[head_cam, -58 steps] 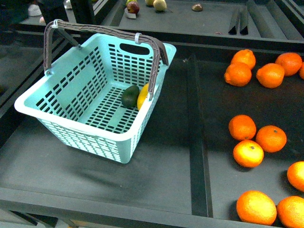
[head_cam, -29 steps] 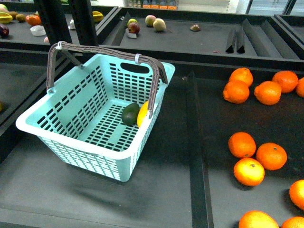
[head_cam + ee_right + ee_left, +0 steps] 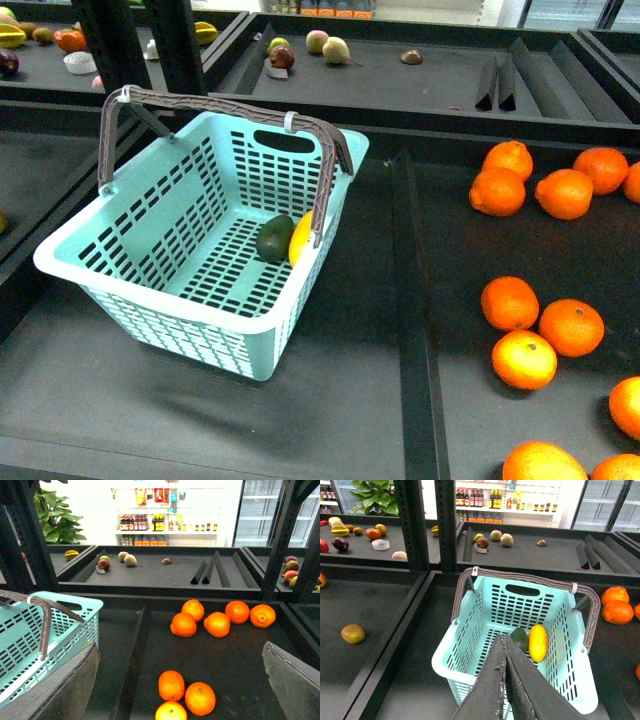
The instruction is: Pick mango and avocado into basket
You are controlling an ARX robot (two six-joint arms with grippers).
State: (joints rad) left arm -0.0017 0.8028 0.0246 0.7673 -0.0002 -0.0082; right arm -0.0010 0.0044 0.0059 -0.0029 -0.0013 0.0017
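Note:
The light teal basket (image 3: 150, 292) stands on the dark shelf with both grey-brown handles raised. Inside it, against its right wall, the dark green avocado (image 3: 274, 238) and the yellow mango (image 3: 300, 238) lie side by side. Neither arm shows in the front view. In the left wrist view my left gripper (image 3: 503, 638) is shut with nothing in it, held above the basket (image 3: 445, 665), short of the avocado (image 3: 520, 638) and mango (image 3: 537, 642). My right gripper (image 3: 179, 647) is open and empty over the orange tray, with the basket (image 3: 30, 630) at its side.
Several oranges (image 3: 530, 330) lie in the tray right of a raised divider (image 3: 410, 300). Black posts (image 3: 180, 50) rise behind the basket. The back shelf holds small fruits (image 3: 320, 45). A brownish fruit (image 3: 353, 633) lies in the tray left of the basket.
The front view has tilted upward, so the basket sits lower in the picture and more of the back shelf shows. The avocado and mango have not moved.

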